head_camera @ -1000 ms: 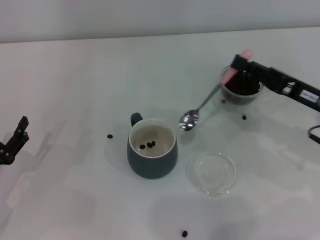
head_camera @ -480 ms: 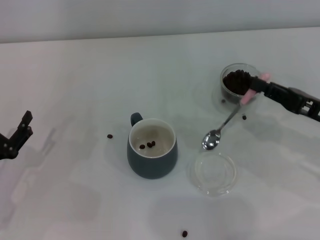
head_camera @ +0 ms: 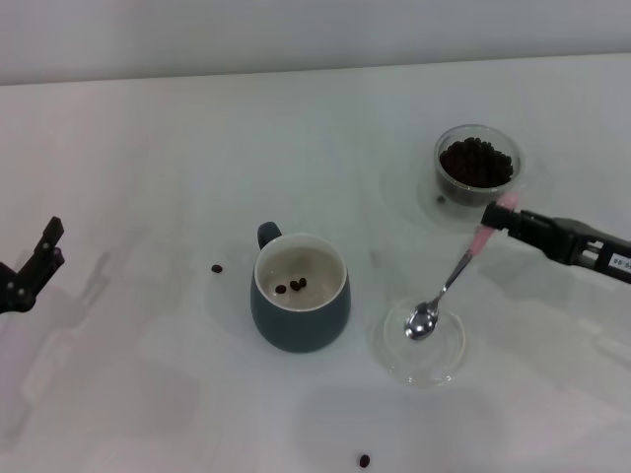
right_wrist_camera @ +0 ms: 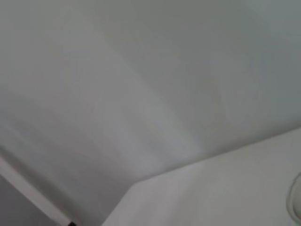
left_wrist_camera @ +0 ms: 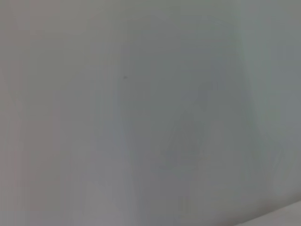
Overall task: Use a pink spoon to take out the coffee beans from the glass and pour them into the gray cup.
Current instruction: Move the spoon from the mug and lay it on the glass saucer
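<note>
1. White and plain, the table (head_camera: 177, 148) fills our head view, with a pale wall behind its far edge.
2. We see the right gripper (head_camera: 505, 219) reaching in from the right side, its jaws closed on the pale pink handle end of the pink spoon (head_camera: 449, 286), a small teaspoon with a shiny metal bowl and neck.
3. That spoon slants down toward the robot's left, and its metal bowl hangs over the flat shallow clear saucer (head_camera: 394, 345) (we cannot tell whether it touches the saucer, nor whether it carries any beans).
4. Beyond the gripper stands the small clear round glass (head_camera: 478, 164), upright, holding the dark brown coffee beans (head_camera: 476, 162) in a heap.
5. Near the middle of the table sits the rounded dark blue-gray ceramic cup (head_camera: 300, 325), upright, just left of the saucer and apart from it; its loop handle points away from us, and a few beans lie on its cream-white floor.
6. We count stray beans on the table: one left of the cup (head_camera: 216, 268), one at the near edge (head_camera: 364, 460) and one at the foot of the glass.
7. At the far left edge, the left gripper (head_camera: 30, 271) hangs well apart from everything; we cannot tell how its jaws stand.
8. Both wrist views show us mostly blank pale surface, with part of a round rim at the right edge of the right one.
</note>
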Controlling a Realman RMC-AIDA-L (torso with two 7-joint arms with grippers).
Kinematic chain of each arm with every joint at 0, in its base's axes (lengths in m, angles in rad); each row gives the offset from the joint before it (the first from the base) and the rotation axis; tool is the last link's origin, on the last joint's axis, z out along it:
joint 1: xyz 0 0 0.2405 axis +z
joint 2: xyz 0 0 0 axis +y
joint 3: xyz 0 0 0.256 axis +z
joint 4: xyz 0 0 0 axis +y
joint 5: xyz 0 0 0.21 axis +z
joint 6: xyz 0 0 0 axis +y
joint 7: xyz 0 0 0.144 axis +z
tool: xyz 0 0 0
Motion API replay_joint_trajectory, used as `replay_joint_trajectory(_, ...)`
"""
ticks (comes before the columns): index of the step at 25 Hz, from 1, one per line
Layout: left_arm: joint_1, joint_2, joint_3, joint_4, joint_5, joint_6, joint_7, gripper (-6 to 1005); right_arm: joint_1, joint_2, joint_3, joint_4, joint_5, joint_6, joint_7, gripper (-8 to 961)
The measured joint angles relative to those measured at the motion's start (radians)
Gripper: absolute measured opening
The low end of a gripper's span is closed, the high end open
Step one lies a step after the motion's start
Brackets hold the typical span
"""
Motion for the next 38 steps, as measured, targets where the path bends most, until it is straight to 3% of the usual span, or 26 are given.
replay_joint_trajectory(10, -0.004, 0.000, 0.000, 0.000, 0.001, 0.000, 0.000, 790, -0.014, -0.008, 0.001, 0.027, -0.024, -0.046, 0.001, 175)
replay_joint_trajectory(38, -0.013, 0.000, 0.000, 0.000, -0.004, 0.000, 0.000, 791, 0.017, 0.016, -0.003, 0.070, -0.059, -0.123, 0.040, 178)
